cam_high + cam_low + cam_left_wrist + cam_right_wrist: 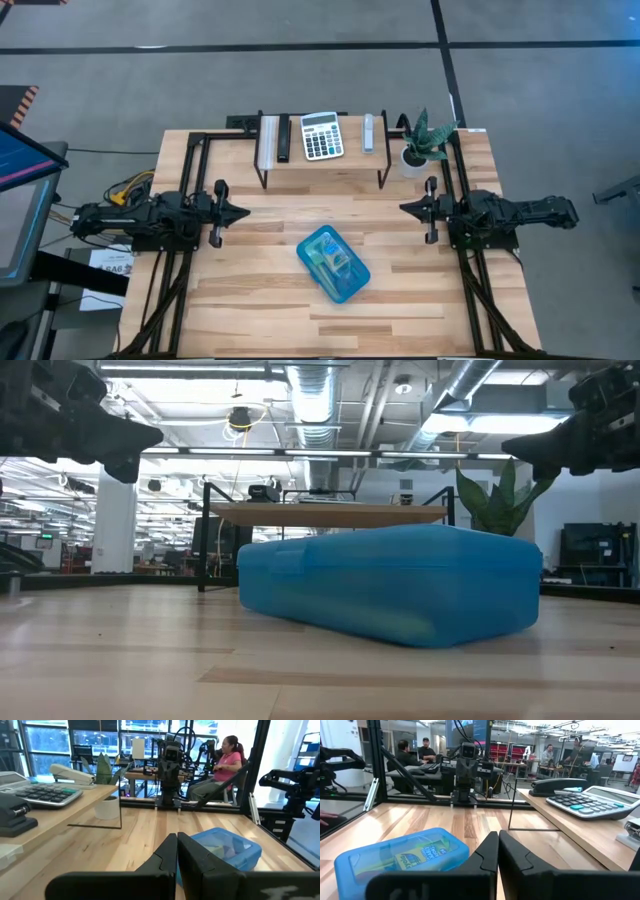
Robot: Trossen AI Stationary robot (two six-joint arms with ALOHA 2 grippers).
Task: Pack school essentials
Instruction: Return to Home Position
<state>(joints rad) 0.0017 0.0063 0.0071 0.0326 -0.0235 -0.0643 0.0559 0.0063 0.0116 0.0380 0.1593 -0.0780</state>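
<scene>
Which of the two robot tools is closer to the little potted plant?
The right tool: the potted plant stands on its side of the table, while the left tool is at the opposite side.

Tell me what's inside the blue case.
Through the closed translucent case, a yellow-green crayon box shows. Anything under or beside it is covered or blurred.

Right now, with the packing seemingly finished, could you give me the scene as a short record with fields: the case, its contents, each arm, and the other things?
Case: blue plastic case, lid closed, lying slantwise on the table between the arms
Contents: yellow-green crayon box shows through the lid; the rest cannot be told
Left gripper: jaws shut, empty, raised at the table's left side
Right gripper: jaws shut, empty, raised at the right side
Shelf: holds a calculator
Plant: beside the shelf's right end
</scene>
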